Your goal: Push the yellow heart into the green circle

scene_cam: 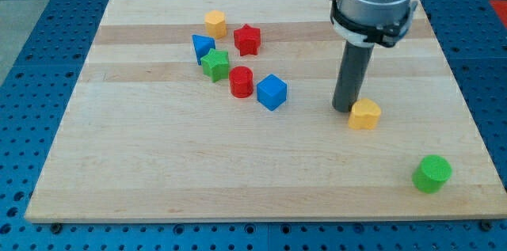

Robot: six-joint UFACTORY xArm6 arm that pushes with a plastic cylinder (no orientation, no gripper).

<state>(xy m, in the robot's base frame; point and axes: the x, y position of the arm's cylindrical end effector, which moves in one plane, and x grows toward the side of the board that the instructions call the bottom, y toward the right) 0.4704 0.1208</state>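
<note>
A: Yellow heart (364,114), where's it sit?
B: Right-center of frame, on the wooden board (158,180). My tip (343,109) is touching or just beside its left edge, can't tell which.
A: Gripper state?
B: No jaws on this rig, just a straight dark rod, so nothing to open or close.
A: Green circle (432,173)?
B: Lower right of frame, near the board's edge, apart from the heart, down & to the right of it.
A: Other blocks?
B: Cluster upper-center-left: yellow hexagon (215,24), red star (247,39), blue triangle (202,47), green star (215,65), red cylinder (242,81), blue cube (271,92). All well apart from tip.
</note>
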